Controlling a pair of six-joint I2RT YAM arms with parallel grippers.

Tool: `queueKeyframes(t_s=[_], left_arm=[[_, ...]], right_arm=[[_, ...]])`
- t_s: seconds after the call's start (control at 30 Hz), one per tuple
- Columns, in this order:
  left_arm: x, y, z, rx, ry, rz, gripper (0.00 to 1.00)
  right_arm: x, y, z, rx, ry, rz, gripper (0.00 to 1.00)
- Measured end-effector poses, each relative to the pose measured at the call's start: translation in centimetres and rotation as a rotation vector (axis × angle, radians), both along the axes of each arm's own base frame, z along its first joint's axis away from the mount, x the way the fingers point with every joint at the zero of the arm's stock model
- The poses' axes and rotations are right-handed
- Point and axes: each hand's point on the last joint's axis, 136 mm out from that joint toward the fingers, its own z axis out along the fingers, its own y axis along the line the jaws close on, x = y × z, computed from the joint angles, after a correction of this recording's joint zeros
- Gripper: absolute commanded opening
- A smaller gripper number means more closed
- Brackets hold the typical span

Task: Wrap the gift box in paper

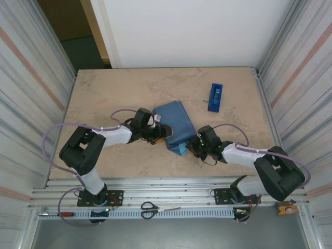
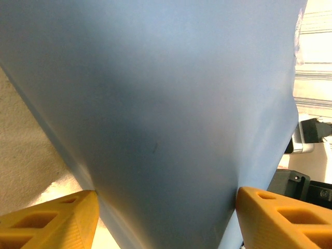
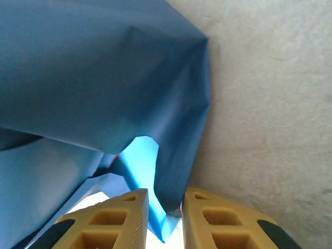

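Note:
The paper is folded into a dark blue parcel at the middle of the table, and the gift box is hidden under it. My left gripper is at the parcel's near left side. In the left wrist view its jaws stand wide, both yellow fingers touching the paper-covered parcel that spans the gap around the left gripper. My right gripper is at the parcel's near right corner. There the right gripper is part open around a loose fold of the paper, light blue face showing beside dark.
A small blue tape dispenser stands on the table behind and right of the parcel. Scissors and a red-handled screwdriver lie on the rail in front of the arm bases. Striped walls close in both sides.

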Motion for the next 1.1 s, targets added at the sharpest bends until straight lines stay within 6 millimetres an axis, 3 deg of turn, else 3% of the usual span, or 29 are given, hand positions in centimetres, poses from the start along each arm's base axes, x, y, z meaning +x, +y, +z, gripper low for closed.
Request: queueKeyframes(t_s=[0.2,0.3,0.67,0.87,1.1], left_arm=[[0.0,0.0,0.0,0.001,-0.003,-0.003,0.70],[-0.1,0.1,-0.1,0.007,0.001,-0.006,0.70],[-0.1,0.2,0.0,0.025,-0.009,-0.026,0.73],[0.0,0.1,1.2,0.023,-0.058,-0.051,0.76],[0.2,0.7,3.4,0.048,-0.177,-0.087,0.77]], right_arm=[[0.4,0.2,0.5,0.016,-0.021,-0.001,0.28],[0.2,0.1,0.2,0.010,-0.010,-0.001,0.21],[0.0,0.0,-0.1,0.005,0.004,-0.003,0.15],[0.1,-0.2,0.6,0.019,-0.005,-0.017,0.09],[0.3,-0.2,1.1,0.046,0.000,-0.032,0.08]])
